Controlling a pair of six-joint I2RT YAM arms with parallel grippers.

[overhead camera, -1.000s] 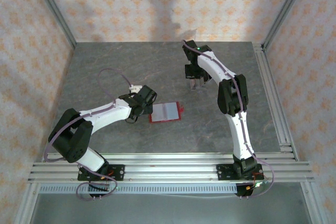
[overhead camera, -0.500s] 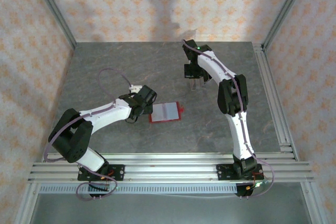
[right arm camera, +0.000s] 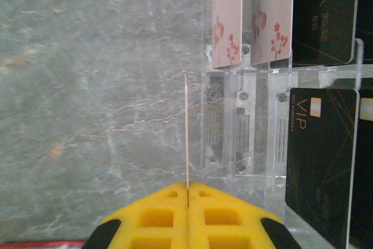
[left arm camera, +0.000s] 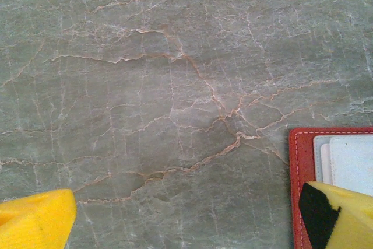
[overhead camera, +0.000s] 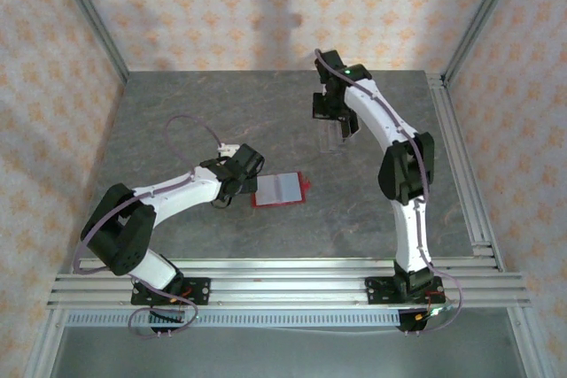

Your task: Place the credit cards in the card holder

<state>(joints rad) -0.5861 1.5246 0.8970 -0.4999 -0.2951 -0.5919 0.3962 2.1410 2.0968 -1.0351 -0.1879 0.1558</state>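
Grey veined stone tabletop (overhead camera: 221,104), clear plastic stand (right arm camera: 233,144), floral wallpaper walls (overhead camera: 266,6), aluminium rails (overhead camera: 292,285) at near edge

R end effector (right arm camera: 187,189) rose w/ card (right arm camera: 186,132), up off stand (right arm camera: 233,144)

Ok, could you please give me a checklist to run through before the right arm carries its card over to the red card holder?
1. Card gripped: ok. The right gripper is shut on a card, seen edge-on.
2. Card apart from the clear stand: ok. A strip of table shows between them.
3. Card holder lying open, lining up: ok.
4. Left gripper open: ok.
5. Card holder pinned steady: cannot tell. One of the left gripper's fingers overlaps its edge, but contact is unclear.
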